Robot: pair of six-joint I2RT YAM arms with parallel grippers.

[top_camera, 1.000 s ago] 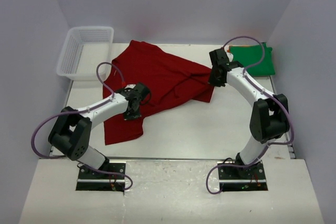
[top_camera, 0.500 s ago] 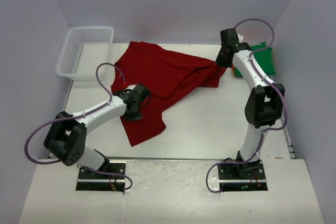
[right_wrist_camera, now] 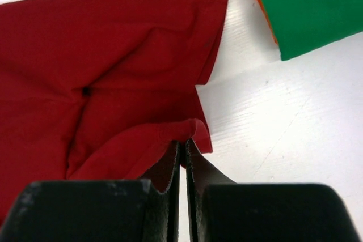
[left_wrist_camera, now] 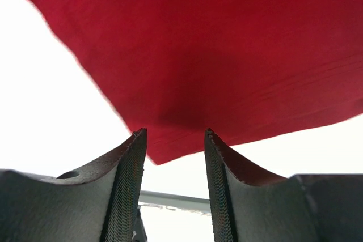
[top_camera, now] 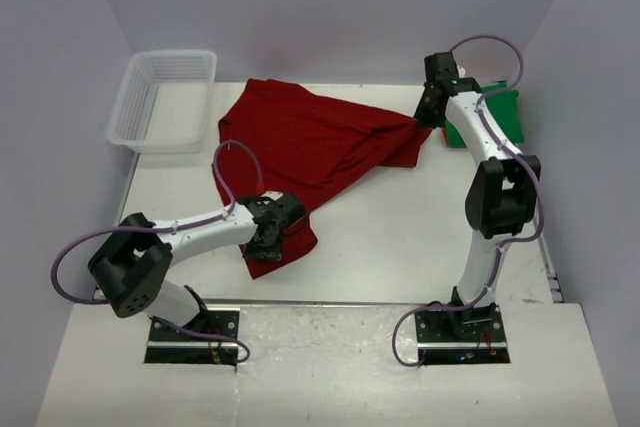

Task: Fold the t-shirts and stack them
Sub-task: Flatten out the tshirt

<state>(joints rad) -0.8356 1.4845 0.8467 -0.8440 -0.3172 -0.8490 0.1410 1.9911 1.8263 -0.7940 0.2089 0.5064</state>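
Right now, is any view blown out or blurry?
Left wrist: table clipped to flat white, red shirt edge slightly soft at upper left, left fingers sharp, mesh texture readable. Right wrist: well exposed, table scratches visible, right fingers too dark for detail. Top external: even soft light, no glare, nothing blurred.

Left arm folded low, right arm at full reach

The left arm doubles back from its base, forearm running low toward 3 o'clock, and the left gripper (left_wrist_camera: 172, 133) has its jaws apart. The right arm stands tall and stretches toward 12 o'clock. The right gripper (right_wrist_camera: 182, 145) is turned toward 9 o'clock, its fingers pressed together on a fold of the red t-shirt (right_wrist_camera: 113, 55).
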